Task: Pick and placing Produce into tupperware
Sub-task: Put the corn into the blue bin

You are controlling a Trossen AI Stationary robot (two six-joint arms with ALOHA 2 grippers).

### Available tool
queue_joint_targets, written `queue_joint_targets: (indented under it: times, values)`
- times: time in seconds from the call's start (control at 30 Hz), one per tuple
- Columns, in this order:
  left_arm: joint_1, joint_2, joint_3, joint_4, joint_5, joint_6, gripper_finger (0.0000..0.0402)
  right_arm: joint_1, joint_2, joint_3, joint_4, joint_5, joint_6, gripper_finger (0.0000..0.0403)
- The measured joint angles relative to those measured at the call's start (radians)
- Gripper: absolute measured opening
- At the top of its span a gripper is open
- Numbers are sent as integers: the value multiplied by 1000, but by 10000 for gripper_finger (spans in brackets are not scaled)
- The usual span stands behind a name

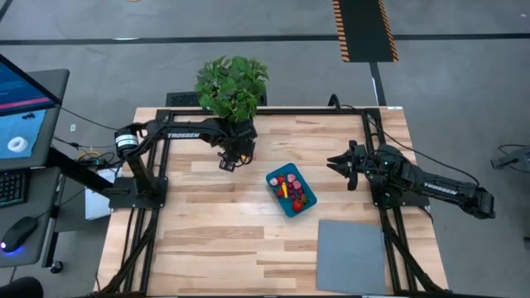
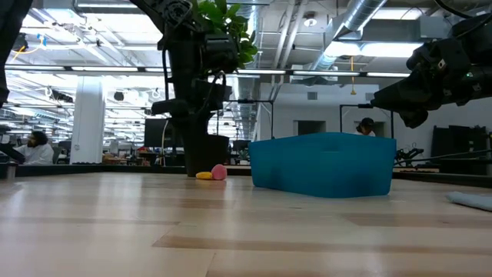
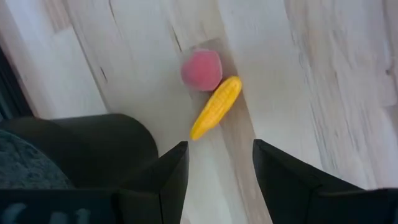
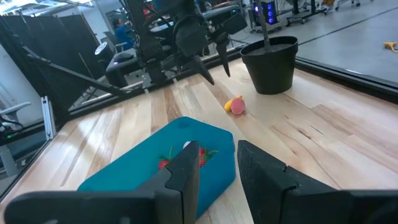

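While both arms are held above the wooden table (image 1: 207, 248), none of the loose produce is gripped by either one. In the high view the left gripper (image 1: 234, 159) is seen upper centre of the frame, just below the potted plant (image 1: 232, 87), and its two fingers (image 3: 171, 171) are spread apart with nothing between them. Directly ahead of those fingers, in the left wrist view, two pieces are found lying on the boards and touching each other — a small pink peach (image 3: 201, 70) and a yellow corn cob (image 3: 216, 107). The same pair is shown in the low view left of centre, just beside the plant's black pot (image 2: 204, 154), and well apart from the tub.

The teal-blue tupperware (image 1: 291, 189) is placed at the middle of the table, turned at an angle, and several red, pink and yellow pieces (image 1: 295, 192) are already held inside it. The right gripper (image 1: 344, 165) is stationed at the right of the frame, raised off the table, its fingers (image 4: 186, 171) parted by a narrow gap and empty. A grey mat (image 1: 351, 256) is laid flat at the lower right — clear of the tub.
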Motion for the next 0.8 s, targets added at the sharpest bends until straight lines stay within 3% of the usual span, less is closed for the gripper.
queue_joint_targets:
  times: [0.13, 0.33, 0.47, 0.63, 0.8]
  values:
    - [4, 0, 0, 0, 72, -40, 169, 0, 0, 0, 0, 0, 0, 131]
    - [-7, 1, 36, 37, 247, -260, 169, 0, 0, 0, 0, 0, 0, 131]
    - [4, 1, 37, 29, 253, -355, 169, 0, 0, 0, 0, 0, 0, 131]
    - [25, 39, 39, 27, 330, -489, 169, 0, 0, 0, 0, 0, 0, 131]
    - [26, 128, 63, 6, 328, -503, 169, 0, 0, 0, 0, 0, 0, 131]
